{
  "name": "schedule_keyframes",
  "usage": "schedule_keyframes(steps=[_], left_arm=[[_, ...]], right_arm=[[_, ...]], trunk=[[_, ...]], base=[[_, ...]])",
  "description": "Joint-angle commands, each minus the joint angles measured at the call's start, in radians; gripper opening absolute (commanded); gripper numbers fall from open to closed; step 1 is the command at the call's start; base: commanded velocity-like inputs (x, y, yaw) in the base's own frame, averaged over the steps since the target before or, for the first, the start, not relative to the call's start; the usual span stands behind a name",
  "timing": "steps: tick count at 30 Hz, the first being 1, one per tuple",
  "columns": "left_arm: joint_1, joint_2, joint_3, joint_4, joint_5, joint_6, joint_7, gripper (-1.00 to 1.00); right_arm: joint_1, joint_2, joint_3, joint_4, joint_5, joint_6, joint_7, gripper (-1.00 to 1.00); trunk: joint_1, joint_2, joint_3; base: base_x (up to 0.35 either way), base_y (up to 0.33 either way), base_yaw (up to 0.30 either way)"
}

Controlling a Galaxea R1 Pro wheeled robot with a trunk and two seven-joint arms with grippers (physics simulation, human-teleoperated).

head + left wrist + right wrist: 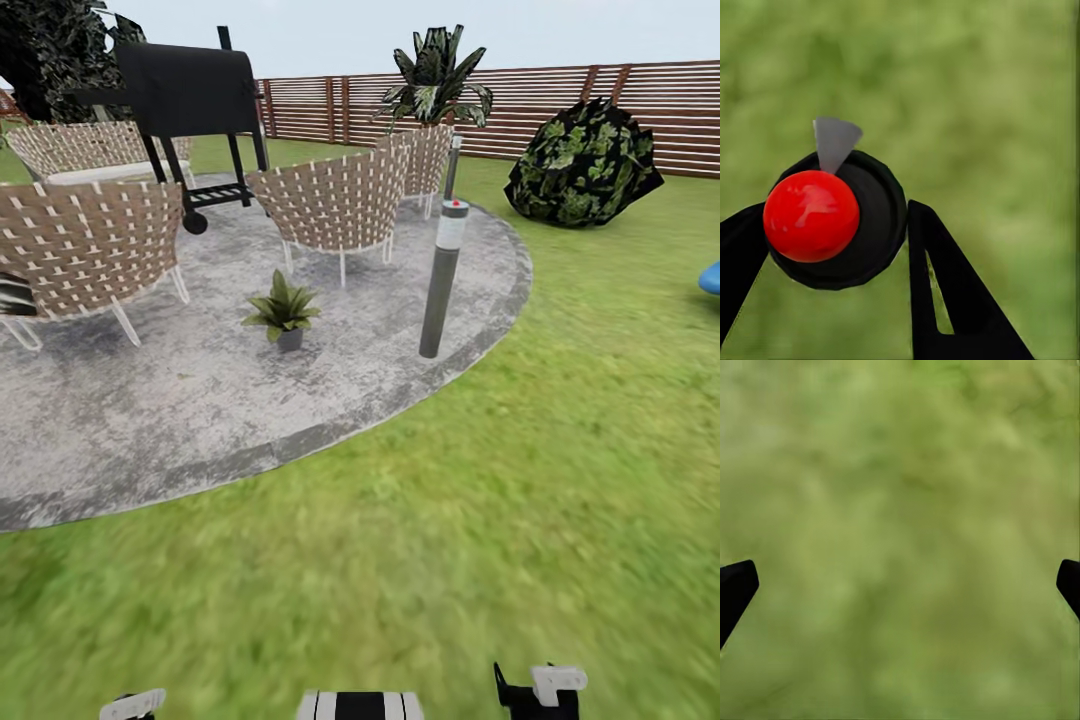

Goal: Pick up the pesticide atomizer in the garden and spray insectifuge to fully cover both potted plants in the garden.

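Pesticide atomizer point(874, 247), seen end-on as a black round body with a red knob and grey wedge, sits clamped in the left gripper point(832, 217). The right gripper point(900, 585) is spread, empty, over grass. A small speckled green potted plant point(283, 312) stands left of centre, on the patio well ahead.

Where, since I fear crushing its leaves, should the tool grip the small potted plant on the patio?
Grip the dark pot under the leaves, coming in low from the side: the plant stands upright on the patio and its leaves spread over the rim, blocking the top.
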Motion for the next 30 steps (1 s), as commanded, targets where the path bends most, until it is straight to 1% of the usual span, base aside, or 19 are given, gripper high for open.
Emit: schedule_keyframes(steps=[1, 15, 26, 30], left_arm=[[-0.001, -0.001, 0.009, 0.001, -0.005, -0.003, -0.007, -1.0], [0.0, -0.001, 0.009, 0.001, -0.005, -0.004, -0.007, -1.0], [-0.001, -0.001, 0.009, 0.001, -0.005, -0.004, -0.007, -1.0], [-0.001, 0.0, 0.009, 0.001, -0.005, -0.004, -0.007, -1.0]], right_arm=[[-0.001, 0.0, -0.007, 0.001, 0.011, -0.003, -0.004, 1.0], [-0.001, 0.0, -0.006, 0.001, 0.011, -0.003, -0.004, 1.0], [-0.001, 0.0, -0.005, 0.001, 0.011, -0.003, -0.004, 1.0], [-0.001, 0.0, -0.006, 0.001, 0.011, -0.003, -0.004, 1.0]], trunk=[[0.0, 0.0, -0.001], [0.0, 0.0, -0.001], [0.0, 0.0, -0.001], [0.0, 0.0, -0.001]], base=[[0.336, -0.001, 0.0], [0.338, -0.017, 0.011], [0.337, -0.128, 0.256], [0.332, -0.149, 0.128]])
